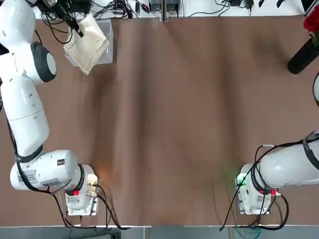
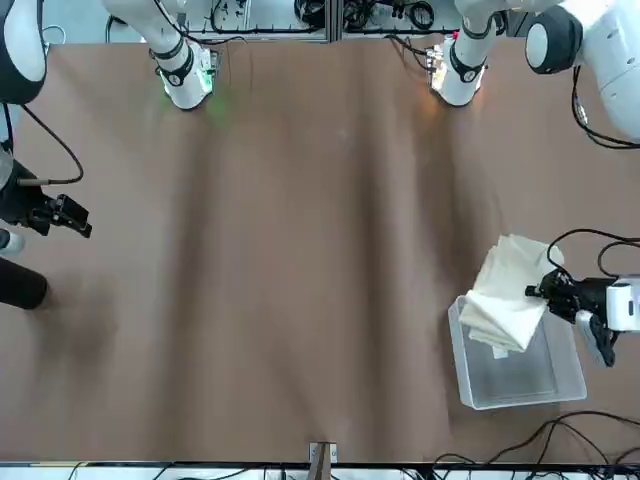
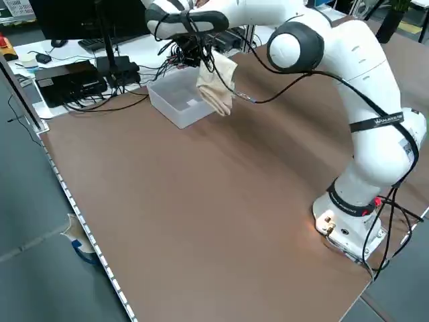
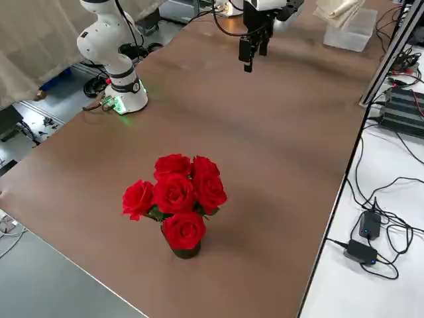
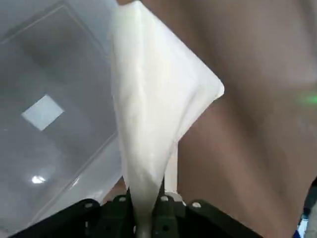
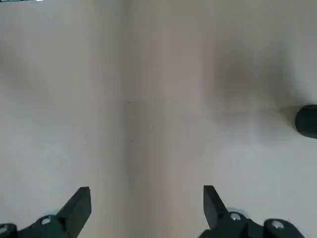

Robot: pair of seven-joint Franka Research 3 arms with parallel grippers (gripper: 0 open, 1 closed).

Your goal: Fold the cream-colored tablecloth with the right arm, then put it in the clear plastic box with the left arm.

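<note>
Left hand [image 5: 144, 218] of mine, black w/ two fingers, is closed on one end of the cream-colored, soft folded tablecloth [image 5: 153, 84], pinching it narrow so the rest fans out. I've got the cloth at the far left of the brown tabletop [image 1: 164, 124], over the rim of the clear plastic box [image 2: 520, 365], part of it hanging outside the wall. Box is square, upright, w/ a small white label [image 5: 43, 112] in it. My right hand [image 6: 147, 210] is wide, nothing in it, parked above the right side, near a black vase [image 1: 302, 57] w/ red roses [image 4: 175, 195].
</note>
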